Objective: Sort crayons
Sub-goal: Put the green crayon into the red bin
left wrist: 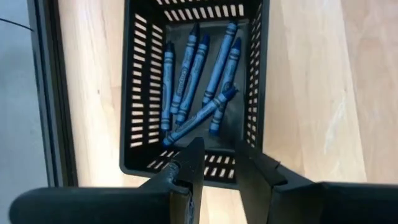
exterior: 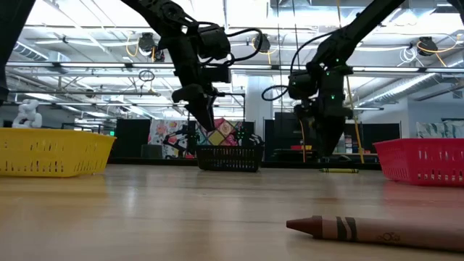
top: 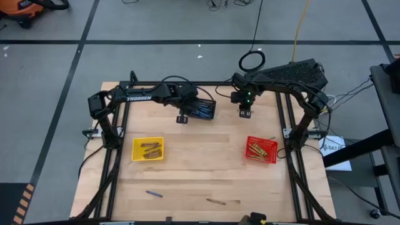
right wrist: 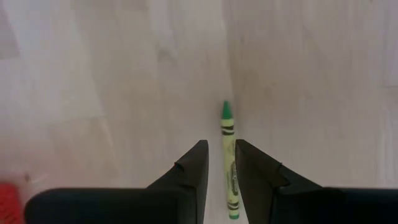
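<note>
Left gripper (left wrist: 216, 163): jaws parted by a narrow gap, nothing between them. It hangs above the near end of the black basket (left wrist: 140, 93), tips over its rim. Inside lie about six blue crayons (left wrist: 200, 116), most lengthwise, one slanted across the others. Printing on their wrappers too small to read.

Right gripper (right wrist: 221, 163): jaws also a narrow gap apart, hovering above a green crayon (right wrist: 228, 163) that lies flat on the bare table (right wrist: 112, 93), tip pointing away from the wrist. Fingers are still above the wrapper, not touching it, and it isn't lifted. Wrapper has dark bands and print, unreadable.

High view: left gripper (top: 182, 119) at the black basket (top: 204, 107) near the table's far edge, right gripper (top: 245, 113) just to its right over open wood. "TROSSEN" readable in white on the left arm's forearm (top: 139, 98).

Yellow basket (top: 148, 149) on the left holds tan-brown crayons; red basket (top: 261, 150) on the right holds olive-yellow ones. Two loose crayons near the front edge: a blue one (top: 154, 194) and a brown one (top: 216, 202), well apart. Low view shows the brown crayon (exterior: 370, 229) close up, dark bands on the wrapper, text not legible.
</note>
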Robot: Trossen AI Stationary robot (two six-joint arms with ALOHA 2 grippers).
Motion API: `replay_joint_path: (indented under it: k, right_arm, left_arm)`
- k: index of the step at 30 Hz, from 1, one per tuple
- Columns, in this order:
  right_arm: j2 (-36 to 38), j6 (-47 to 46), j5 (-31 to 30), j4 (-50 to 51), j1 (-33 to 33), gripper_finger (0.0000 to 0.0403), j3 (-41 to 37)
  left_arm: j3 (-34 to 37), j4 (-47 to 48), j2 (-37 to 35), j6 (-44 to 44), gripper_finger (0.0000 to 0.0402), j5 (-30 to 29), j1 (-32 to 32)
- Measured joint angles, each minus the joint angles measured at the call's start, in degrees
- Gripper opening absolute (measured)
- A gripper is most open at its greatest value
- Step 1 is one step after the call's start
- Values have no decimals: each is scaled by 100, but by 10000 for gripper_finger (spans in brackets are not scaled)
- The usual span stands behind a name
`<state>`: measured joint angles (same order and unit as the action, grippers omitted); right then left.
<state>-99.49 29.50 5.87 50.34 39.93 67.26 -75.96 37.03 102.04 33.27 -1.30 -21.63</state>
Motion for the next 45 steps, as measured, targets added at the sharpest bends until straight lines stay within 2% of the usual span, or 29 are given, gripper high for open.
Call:
replay_joint_path:
  k: [3, 7, 18, 25, 29, 38, 45]
  right_arm:
    - [-202, -16, -81, 4, 59, 68, 2]
    - [-457, -82, -715, 4, 67, 68, 0]
    - [-477, -199, -589, 99, 65, 68, 6]
    - [-187, -586, -575, 1552, 65, 68, 68]
    - [-64, -1000, -556, 2026, 65, 68, 72]
    - [269, -1587, 261, 3212, 50, 68, 26]
    - [938, -1921, 1026, 3313, 48, 59, -790]
  left_arm:
    - [1, -7, 0, -114, 84, 0, 5]
    - [1, -1, 0, -146, 84, 0, 2]
    - [1, -3, 0, -144, 84, 0, 2]
    - [1, -3, 2, -142, 84, 1, 2]
    - [1, -3, 2, -137, 84, 2, 0]
    - [4, -3, 4, -135, 84, 2, -2]
    - [4, -3, 7, -135, 84, 1, -4]
